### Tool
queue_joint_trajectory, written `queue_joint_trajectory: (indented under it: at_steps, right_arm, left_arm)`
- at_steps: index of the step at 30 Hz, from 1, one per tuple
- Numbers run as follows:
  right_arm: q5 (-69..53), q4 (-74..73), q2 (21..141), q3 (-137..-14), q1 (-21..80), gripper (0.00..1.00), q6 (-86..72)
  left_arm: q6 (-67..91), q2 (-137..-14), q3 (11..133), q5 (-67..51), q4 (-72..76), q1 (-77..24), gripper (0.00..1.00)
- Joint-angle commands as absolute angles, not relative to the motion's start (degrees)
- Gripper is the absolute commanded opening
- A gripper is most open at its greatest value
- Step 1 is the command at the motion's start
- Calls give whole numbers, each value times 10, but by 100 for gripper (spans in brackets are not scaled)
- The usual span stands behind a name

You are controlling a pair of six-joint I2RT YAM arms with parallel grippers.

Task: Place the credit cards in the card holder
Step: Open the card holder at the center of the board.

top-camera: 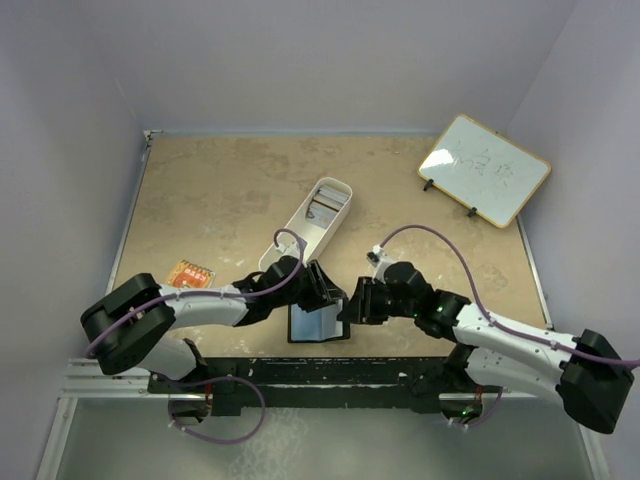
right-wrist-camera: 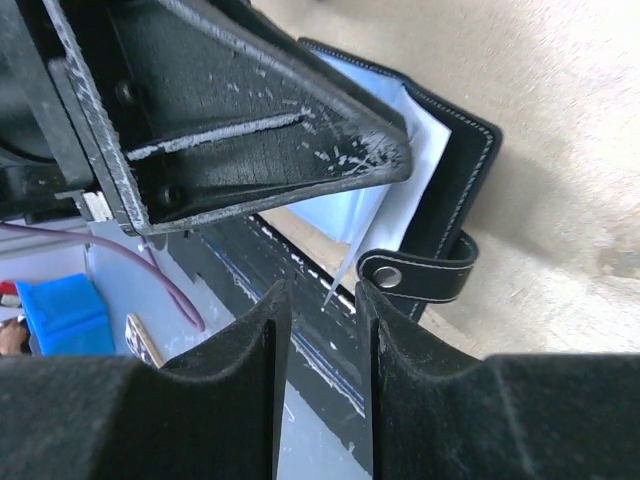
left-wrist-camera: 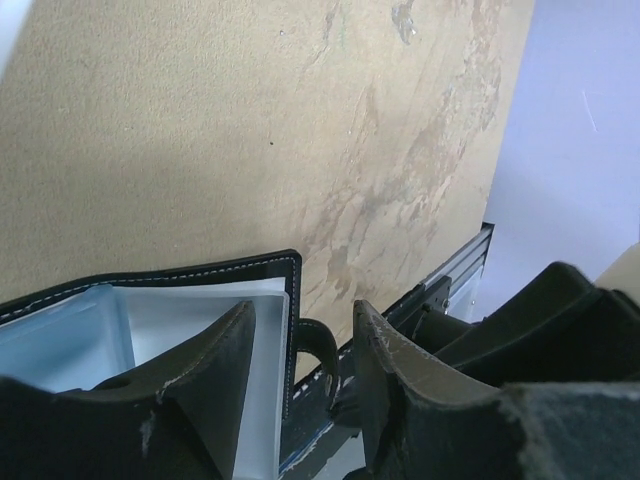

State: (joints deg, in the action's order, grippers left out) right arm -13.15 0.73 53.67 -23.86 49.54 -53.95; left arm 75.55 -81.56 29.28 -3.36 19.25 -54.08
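Black case: card holder (top-camera: 318, 325) splayed open.
Left gripper (left-wrist-camera: 303, 315): parted, finger over sleeve (left-wrist-camera: 190, 310).
Right gripper (right-wrist-camera: 322, 300): ajar, empty; tease sleeve lip gently.

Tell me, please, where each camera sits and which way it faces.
Top external: above and behind the arms, looking down on the table; left arm and right arm meet over the card holder.
Left wrist: on the left arm, looking past the left fingers across the open card holder.
Right wrist: on the right arm, looking past the right fingers at the snap tab.
Shared: both wrist views show the snap tab.
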Motion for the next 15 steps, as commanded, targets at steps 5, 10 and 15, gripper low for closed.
queue_joint_trajectory:
  at_steps: [5,10,15]
  right_arm:
    - [-82,55,595,-286,563,38,-561]
    - [-61,65,634,-297,594,42,-564]
    - [-32,66,672,-304,606,36,-559]
  left_arm:
    - [735,-831,317,-14,222,-544,41]
    - [734,-830,317,-12,220,-544,41]
    - [734,-823,316,-9,211,-544,41]
